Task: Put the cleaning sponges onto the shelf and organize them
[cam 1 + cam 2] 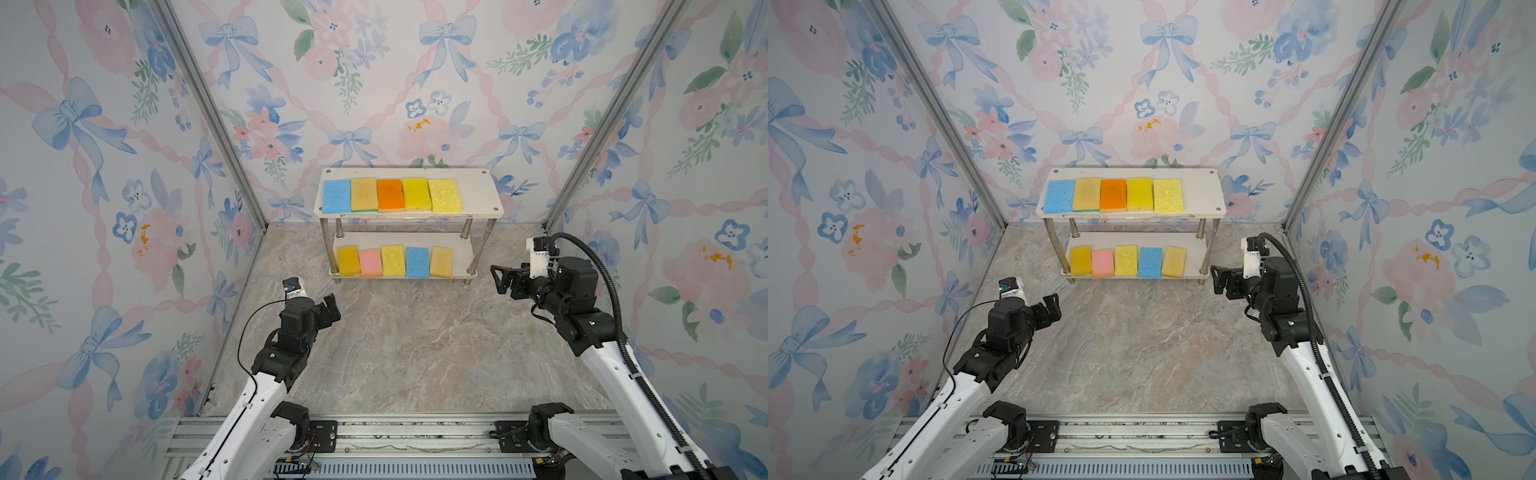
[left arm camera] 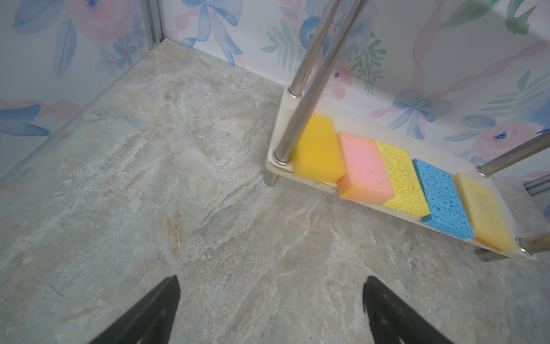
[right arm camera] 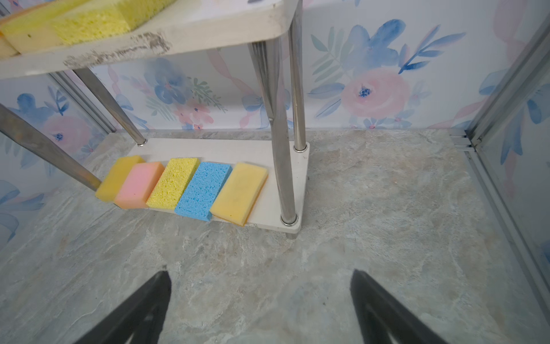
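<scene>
Floral wallpaper [image 1: 124, 166] and aluminium corner rails [image 1: 216, 116] close in a grey, marble-veined bench [image 1: 395, 340], whose wide front stretch lies bare between the arms. The shelf [image 1: 478, 195] stands at the back wall: two flat white boards on shiny round metal posts [image 3: 275, 134], the top board's front edge scuffed.

All ten cleaning sponges [image 1: 1113, 195] lie on it in two rows of five, side by side and crowded leftward, so each board is bare at its right end.

- **Top row:** porous blue block [image 1: 336, 196], smooth tan block [image 1: 364, 194], orange block [image 1: 390, 194], yellow block [image 1: 416, 193], pitted pale-yellow block [image 1: 445, 195].
- **Lower row:** golden block [image 1: 348, 260] just beside a front post, pink block [image 1: 370, 262] jutting over the front edge, pitted yellow block [image 1: 393, 260], lower blue block [image 1: 417, 262], lower tan block [image 1: 441, 262].

The left fingers [image 2: 148, 315] and right fingers [image 3: 143, 312] are spread wide and empty, apart from the shelf's front corners.
</scene>
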{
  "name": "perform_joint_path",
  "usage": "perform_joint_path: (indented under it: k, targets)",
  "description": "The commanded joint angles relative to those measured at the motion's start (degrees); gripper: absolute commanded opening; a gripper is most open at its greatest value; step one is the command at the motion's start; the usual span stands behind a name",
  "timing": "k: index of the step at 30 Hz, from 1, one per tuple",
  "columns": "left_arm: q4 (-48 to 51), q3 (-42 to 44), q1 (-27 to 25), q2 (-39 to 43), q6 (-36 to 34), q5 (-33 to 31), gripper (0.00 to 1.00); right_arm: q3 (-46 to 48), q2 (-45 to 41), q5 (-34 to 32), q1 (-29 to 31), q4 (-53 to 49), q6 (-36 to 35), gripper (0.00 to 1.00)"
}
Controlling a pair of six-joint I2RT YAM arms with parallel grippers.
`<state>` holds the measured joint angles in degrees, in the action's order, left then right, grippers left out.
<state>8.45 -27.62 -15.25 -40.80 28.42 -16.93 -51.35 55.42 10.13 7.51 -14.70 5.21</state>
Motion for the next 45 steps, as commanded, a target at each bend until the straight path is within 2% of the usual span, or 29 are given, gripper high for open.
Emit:
perform_joint_path:
  k: [1, 3, 5, 8, 13, 18, 20, 25, 28, 33, 37, 45]
  targets:
    - [-15.0, 6.7, -0.1, 5.5, -7.7, -5.9, 0.98, 3.7, 2.7, -1.5, -1.2, 7.7, -6.8, 0.97]
    - [-22.0, 11.3, 0.4, 10.1, -9.1, -6.8, 0.98, 6.2, 4.9, -1.5, -2.6, 11.6, -6.7, 0.97]
    - [-23.3, 12.6, 1.5, 11.5, -10.0, -7.2, 0.98, 8.3, 7.1, -1.0, -3.8, 14.9, -6.8, 0.97]
    - [-21.5, 11.3, 2.6, 8.0, -10.1, -7.3, 0.98, 10.7, 11.2, -0.8, -5.7, 19.7, -7.6, 0.97]
    - [-24.6, 10.0, 3.6, -0.4, -11.6, -8.4, 0.98, 12.8, 19.2, -1.0, -7.1, 27.2, -6.6, 0.97]
    - [-27.0, 9.1, 3.9, -7.6, -10.8, -14.9, 0.98, 12.8, 26.7, -2.9, -7.2, 31.4, -5.8, 0.97]
    - [-27.9, 8.8, 4.1, -10.3, -11.4, -15.5, 0.98, 12.8, 28.5, -3.2, -7.1, 33.2, -5.1, 0.97]
    - [-30.2, 7.5, 4.9, -16.9, -13.9, -16.2, 0.98, 13.1, 31.2, -2.6, -7.1, 35.2, -5.6, 0.97]
    - [-33.0, 6.6, 5.7, -21.7, -13.1, -16.3, 0.98, 14.0, 32.4, -2.9, -7.1, 37.3, -4.9, 0.97]
    - [-39.6, 4.4, 6.4, -33.4, -13.1, -16.7, 0.98, 12.4, 33.4, -2.3, -7.1, 35.4, -5.5, 0.97]
    - [-40.2, 1.0, 6.5, -42.6, -13.1, -16.8, 0.98, 11.7, 34.1, -2.9, -7.2, 35.0, -5.5, 0.97]
    - [-42.7, -4.5, 6.5, -49.6, -14.9, -13.3, 0.98, 11.1, 34.6, -4.2, -7.4, 34.4, -5.0, 0.97]
